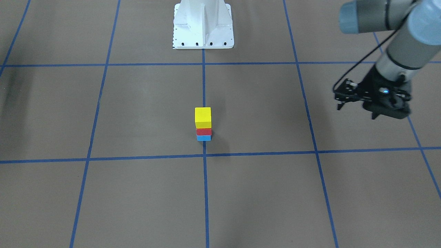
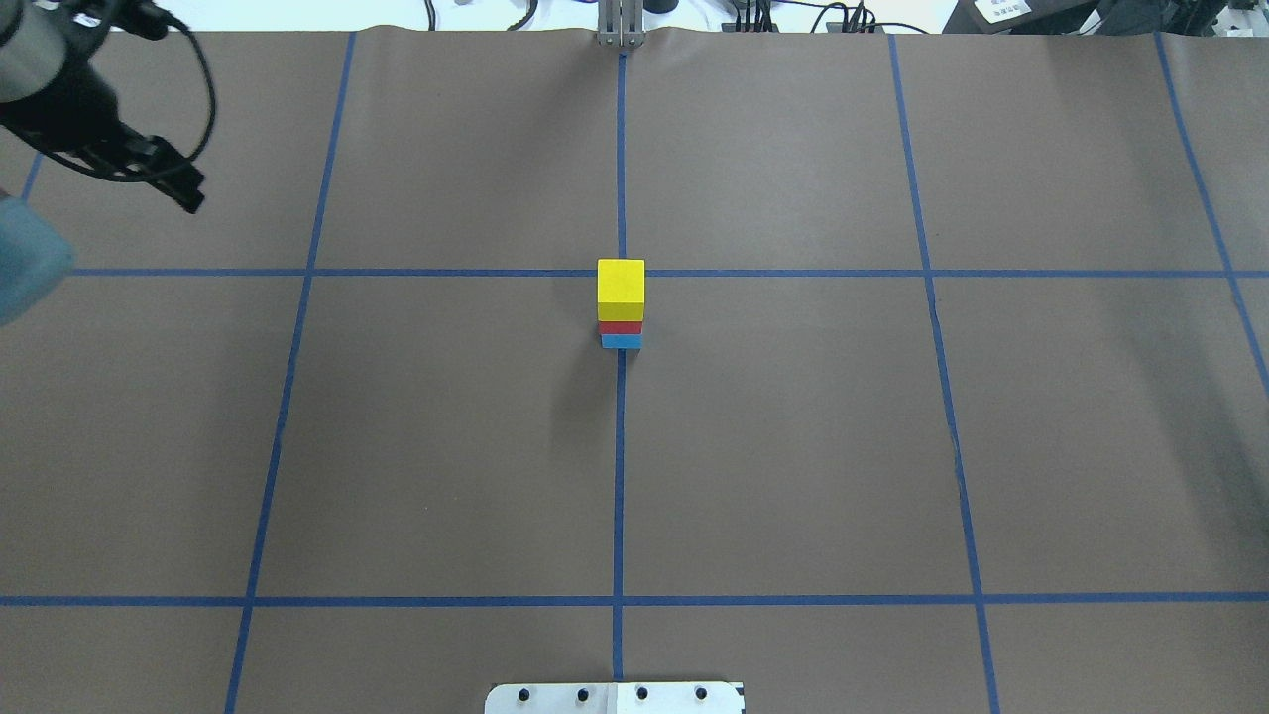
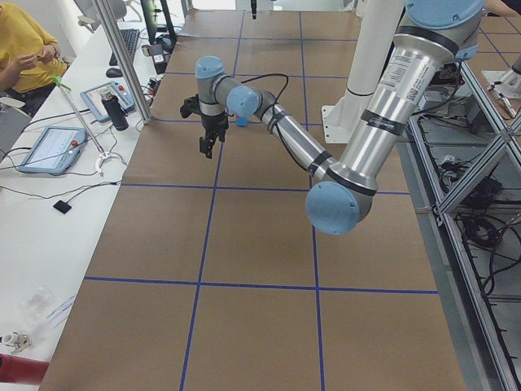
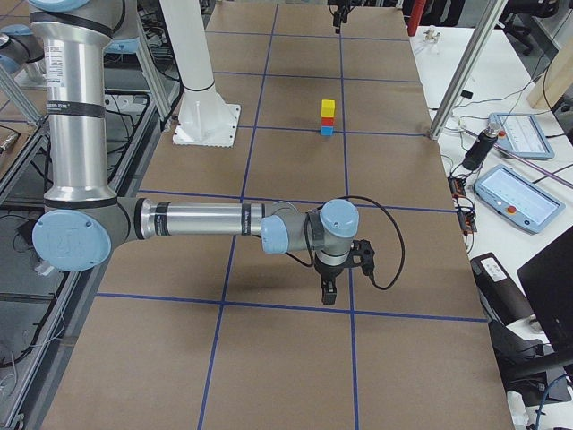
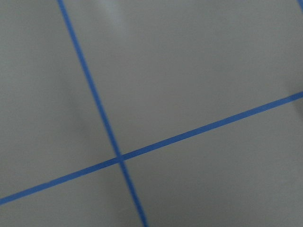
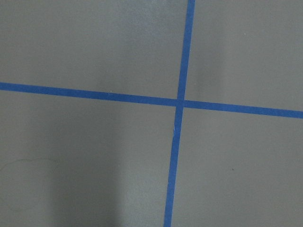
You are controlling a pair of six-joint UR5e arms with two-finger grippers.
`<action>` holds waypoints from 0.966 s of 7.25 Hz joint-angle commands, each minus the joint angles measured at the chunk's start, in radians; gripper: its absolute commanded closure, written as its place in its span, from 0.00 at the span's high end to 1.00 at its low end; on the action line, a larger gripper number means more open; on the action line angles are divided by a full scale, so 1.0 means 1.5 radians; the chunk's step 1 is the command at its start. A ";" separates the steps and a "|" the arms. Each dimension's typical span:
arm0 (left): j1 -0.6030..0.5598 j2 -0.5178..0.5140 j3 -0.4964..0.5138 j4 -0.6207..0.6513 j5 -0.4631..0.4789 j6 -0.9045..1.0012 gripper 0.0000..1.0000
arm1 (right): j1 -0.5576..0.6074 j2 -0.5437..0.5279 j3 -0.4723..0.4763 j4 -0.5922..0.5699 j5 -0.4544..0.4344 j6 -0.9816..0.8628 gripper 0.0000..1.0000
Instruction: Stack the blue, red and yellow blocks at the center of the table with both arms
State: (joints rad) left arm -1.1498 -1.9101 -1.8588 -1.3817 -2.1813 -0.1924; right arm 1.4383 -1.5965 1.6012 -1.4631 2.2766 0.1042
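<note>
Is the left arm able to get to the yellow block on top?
Probably yes. The left gripper hangs off to the side, and only bare table lies between it and the yellow block.

Even, diffuse overhead light. Shadows on the brown paper-covered surface soft and faint. Left wrist view slightly blurred. Left arm's pale blue joint cap out of focus in overhead view.

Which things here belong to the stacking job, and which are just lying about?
Job:
- yellow block on red block on blue block, stacked at the centre of the table
- left gripper and right gripper, both well away from the stack

Lying about:
- tablet beside the table
- cables at its far edge
</note>
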 commanded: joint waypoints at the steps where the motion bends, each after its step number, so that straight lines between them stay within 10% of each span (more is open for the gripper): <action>1: -0.112 0.130 0.031 -0.013 -0.008 0.140 1.00 | 0.040 -0.005 0.003 0.000 0.003 -0.011 1.00; 3: -0.236 0.221 0.113 -0.179 -0.010 0.235 1.00 | 0.087 -0.001 0.007 -0.010 0.016 -0.014 1.00; 7: -0.294 0.265 0.166 -0.204 -0.097 0.250 1.00 | 0.082 0.050 0.012 -0.100 -0.037 -0.013 1.00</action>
State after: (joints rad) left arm -1.5772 -1.5372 -1.6134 -1.6839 -2.3087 0.1774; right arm 1.5614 -1.5351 1.6187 -1.5967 2.2419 0.0833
